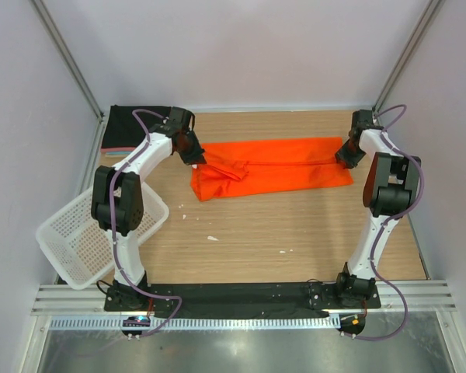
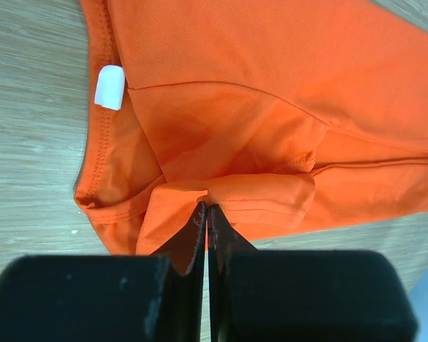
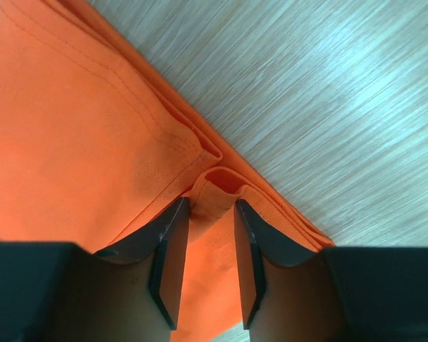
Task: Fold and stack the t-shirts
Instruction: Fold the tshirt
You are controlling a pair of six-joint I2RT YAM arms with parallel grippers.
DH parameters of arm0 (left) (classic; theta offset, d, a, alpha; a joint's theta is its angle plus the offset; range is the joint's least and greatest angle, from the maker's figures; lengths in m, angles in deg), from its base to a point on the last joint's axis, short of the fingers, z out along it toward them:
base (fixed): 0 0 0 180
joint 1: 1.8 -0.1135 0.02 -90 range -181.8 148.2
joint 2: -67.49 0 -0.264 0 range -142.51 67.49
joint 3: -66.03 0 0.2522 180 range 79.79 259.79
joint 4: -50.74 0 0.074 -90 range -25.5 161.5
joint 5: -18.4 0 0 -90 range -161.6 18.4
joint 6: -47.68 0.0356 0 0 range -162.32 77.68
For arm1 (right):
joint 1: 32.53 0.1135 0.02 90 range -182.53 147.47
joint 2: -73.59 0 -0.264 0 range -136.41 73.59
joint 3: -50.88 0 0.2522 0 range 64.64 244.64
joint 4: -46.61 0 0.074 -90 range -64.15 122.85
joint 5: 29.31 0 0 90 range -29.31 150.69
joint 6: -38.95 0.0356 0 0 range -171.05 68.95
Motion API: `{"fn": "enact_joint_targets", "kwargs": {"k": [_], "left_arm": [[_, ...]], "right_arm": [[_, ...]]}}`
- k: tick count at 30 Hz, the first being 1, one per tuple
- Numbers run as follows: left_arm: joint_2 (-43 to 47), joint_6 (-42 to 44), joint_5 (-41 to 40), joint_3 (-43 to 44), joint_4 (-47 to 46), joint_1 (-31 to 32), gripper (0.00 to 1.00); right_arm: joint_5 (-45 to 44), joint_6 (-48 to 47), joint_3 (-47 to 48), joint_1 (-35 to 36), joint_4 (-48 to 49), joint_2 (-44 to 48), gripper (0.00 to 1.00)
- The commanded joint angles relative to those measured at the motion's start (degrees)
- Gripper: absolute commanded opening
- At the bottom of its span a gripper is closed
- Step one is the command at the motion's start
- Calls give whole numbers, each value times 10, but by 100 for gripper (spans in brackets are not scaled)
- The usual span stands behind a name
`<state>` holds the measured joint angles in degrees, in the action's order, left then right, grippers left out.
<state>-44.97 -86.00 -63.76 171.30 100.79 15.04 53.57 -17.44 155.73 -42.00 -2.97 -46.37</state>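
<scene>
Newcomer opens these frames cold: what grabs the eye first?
The orange shirt lies folded into a long strip across the table, held at both ends. The left fingers are shut on a fold near its collar, and the right fingers pinch a bunched edge at the other end. A white basket hangs tilted off the table's left edge, near a dark folded stack in the far left corner.

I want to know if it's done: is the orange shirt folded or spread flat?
Half folded: the orange t-shirt lies as a long doubled-over strip, the left gripper and right gripper pinching its ends.
</scene>
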Motion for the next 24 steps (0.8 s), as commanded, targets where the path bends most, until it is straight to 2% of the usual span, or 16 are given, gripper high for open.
{"fn": "enact_joint_targets", "kwargs": {"k": [1, 3, 4, 7, 16, 24], "left_arm": [[5, -7, 15, 18, -11, -4, 0], [6, -7, 12, 19, -12, -4, 0], [8, -6, 10, 20, -12, -4, 0], [9, -11, 3, 23, -7, -4, 0], [21, -24, -15, 37, 11, -10, 0], [-11, -16, -1, 61, 0, -17, 0]], "right_arm": [[-34, 11, 21, 2, 0, 3, 37], [-40, 9, 22, 2, 4, 2, 30], [-42, 9, 22, 2, 5, 2, 21], [-59, 11, 22, 2, 6, 6, 1], [-71, 15, 11, 2, 17, 21, 1], [-64, 16, 15, 2, 22, 31, 1]]}}
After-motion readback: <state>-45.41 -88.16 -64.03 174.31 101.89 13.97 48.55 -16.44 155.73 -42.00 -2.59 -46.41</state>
